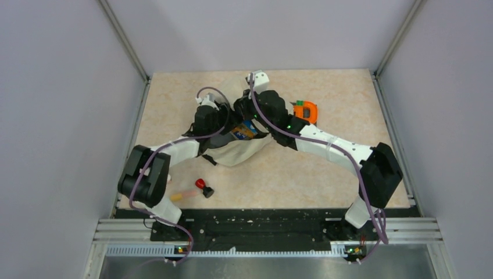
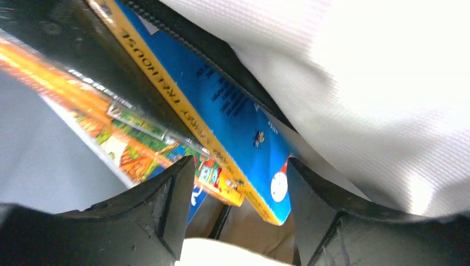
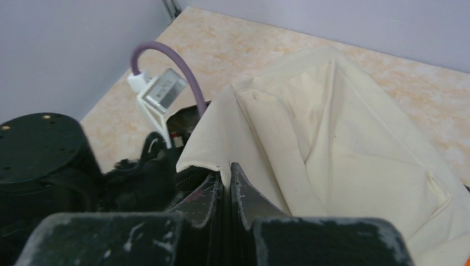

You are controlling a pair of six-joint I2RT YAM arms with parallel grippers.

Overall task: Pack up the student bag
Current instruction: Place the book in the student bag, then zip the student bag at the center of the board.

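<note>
The student bag (image 1: 237, 153) is a cream fabric backpack lying in the middle of the table. My right gripper (image 3: 226, 169) is shut on the cream edge of the bag's opening (image 3: 210, 158) and holds it up; the bag's side (image 3: 343, 144) spreads to its right. My left gripper (image 2: 238, 163) is open at the bag's mouth. A blue book with a yellow spine (image 2: 233, 111) and a colourful picture book (image 2: 127, 138) sit between and beyond its fingers, under the black zipper edge (image 2: 183, 30). The books show in the top view (image 1: 244, 131) between both grippers.
An orange and black object (image 1: 306, 110) lies right of the bag. A small red and black item (image 1: 203, 186) and an orange stick (image 1: 182, 195) lie near the left arm's base. Grey walls enclose the table on three sides.
</note>
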